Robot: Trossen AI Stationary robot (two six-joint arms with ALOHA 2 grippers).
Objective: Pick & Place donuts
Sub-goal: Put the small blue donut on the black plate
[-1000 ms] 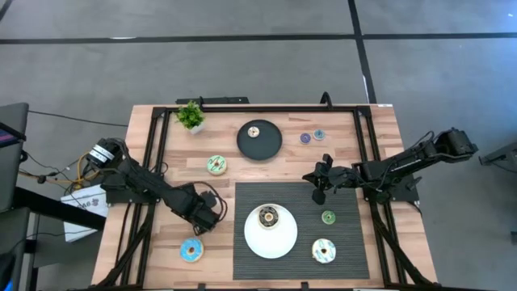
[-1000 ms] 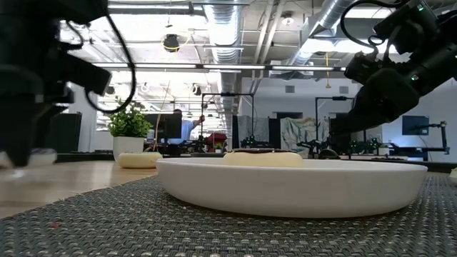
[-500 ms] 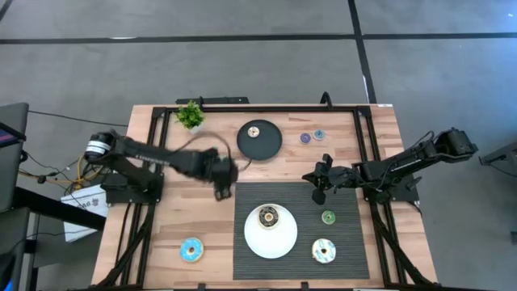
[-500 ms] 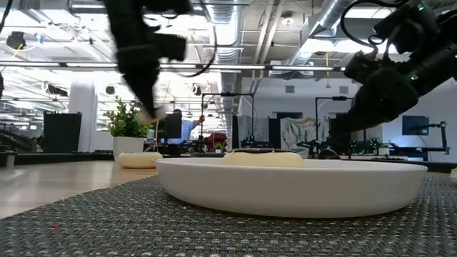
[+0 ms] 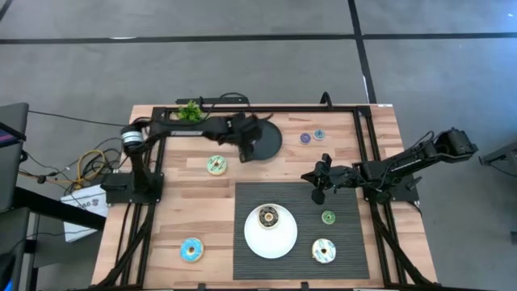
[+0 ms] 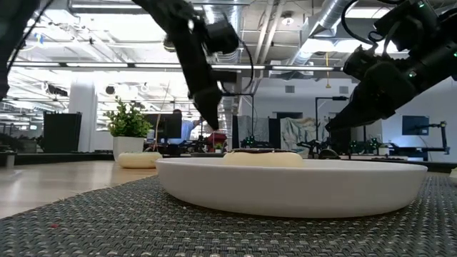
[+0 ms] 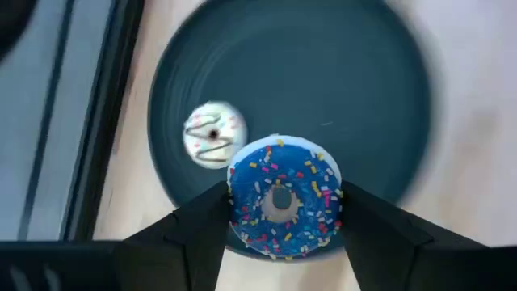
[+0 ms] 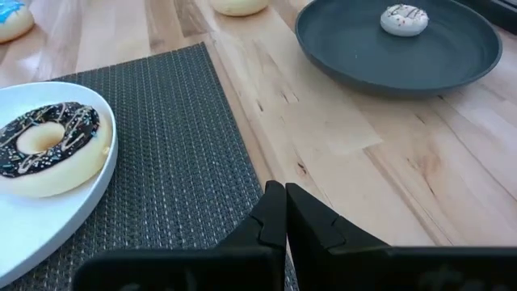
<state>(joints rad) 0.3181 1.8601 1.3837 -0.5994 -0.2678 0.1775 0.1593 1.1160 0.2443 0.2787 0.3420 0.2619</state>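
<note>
Presently: blue donut [image 7: 283, 196] clamped by left gripper [image 7: 282, 212], held above black plate [image 7: 339, 89] | cream mini donut [image 7: 213, 135] lying on plate | right gripper [image 8: 284, 212] closed, empty, held beside grey mat [image 8: 174, 153]

A blue donut [image 7: 283, 198] speckled with coloured sprinkles. A dark round plate [image 7: 339, 89] holding a white mini donut [image 7: 213, 135] with dark stripes. A white plate [image 8: 48, 206] with a brown-iced donut [image 8: 44, 145]. A dark grey woven mat [image 8: 178, 162] on pale wood table [image 8: 388, 178].
</note>
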